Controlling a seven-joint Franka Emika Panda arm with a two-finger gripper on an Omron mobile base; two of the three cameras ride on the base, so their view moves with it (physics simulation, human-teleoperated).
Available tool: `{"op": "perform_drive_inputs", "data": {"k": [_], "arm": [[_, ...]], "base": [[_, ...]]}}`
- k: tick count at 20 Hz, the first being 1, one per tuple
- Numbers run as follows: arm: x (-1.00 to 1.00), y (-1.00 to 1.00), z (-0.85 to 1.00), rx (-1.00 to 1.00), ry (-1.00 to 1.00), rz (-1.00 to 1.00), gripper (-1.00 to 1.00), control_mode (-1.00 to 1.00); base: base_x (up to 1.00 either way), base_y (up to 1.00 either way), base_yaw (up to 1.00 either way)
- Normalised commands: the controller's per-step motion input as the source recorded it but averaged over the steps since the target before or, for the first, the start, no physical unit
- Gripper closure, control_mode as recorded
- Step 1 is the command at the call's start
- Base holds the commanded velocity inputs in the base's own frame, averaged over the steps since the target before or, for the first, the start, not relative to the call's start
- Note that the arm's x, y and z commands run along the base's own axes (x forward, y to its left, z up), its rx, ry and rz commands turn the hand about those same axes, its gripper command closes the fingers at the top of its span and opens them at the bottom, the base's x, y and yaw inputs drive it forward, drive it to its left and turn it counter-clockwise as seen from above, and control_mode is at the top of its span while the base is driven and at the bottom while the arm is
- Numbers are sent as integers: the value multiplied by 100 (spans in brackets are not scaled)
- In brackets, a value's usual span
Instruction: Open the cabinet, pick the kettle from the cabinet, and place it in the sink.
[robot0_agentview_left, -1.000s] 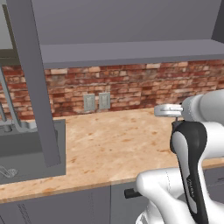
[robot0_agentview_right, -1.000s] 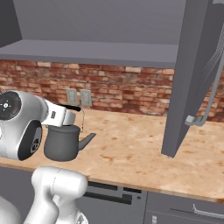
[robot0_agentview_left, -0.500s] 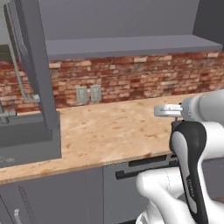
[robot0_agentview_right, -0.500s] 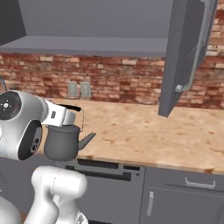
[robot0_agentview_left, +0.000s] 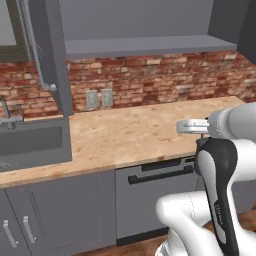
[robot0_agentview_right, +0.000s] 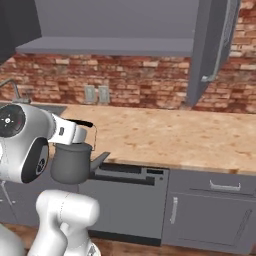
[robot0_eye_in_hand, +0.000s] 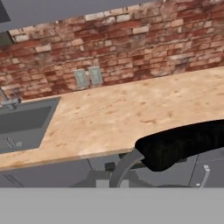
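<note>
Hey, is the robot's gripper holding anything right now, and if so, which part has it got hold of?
Yes. The gripper is shut on the kettle, holding it by its black arched top handle.

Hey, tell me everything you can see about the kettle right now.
The kettle is small, squat and dull grey, metal by its look, with a short spout pointing right in the right base view and a black arched top handle. It hangs upright in the air in front of the counter edge, above the dishwasher, touching no surface. The gripper is shut on its handle. Its lid knob is hidden.
</note>
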Motion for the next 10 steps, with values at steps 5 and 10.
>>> {"op": "perform_drive_inputs", "data": {"k": [5,10], "arm": [[0,0,0,0,0,0,100,100],[0,0,0,0,0,0,100,100]], "base": [[-52,49,-1],[-48,50,-4]]}}
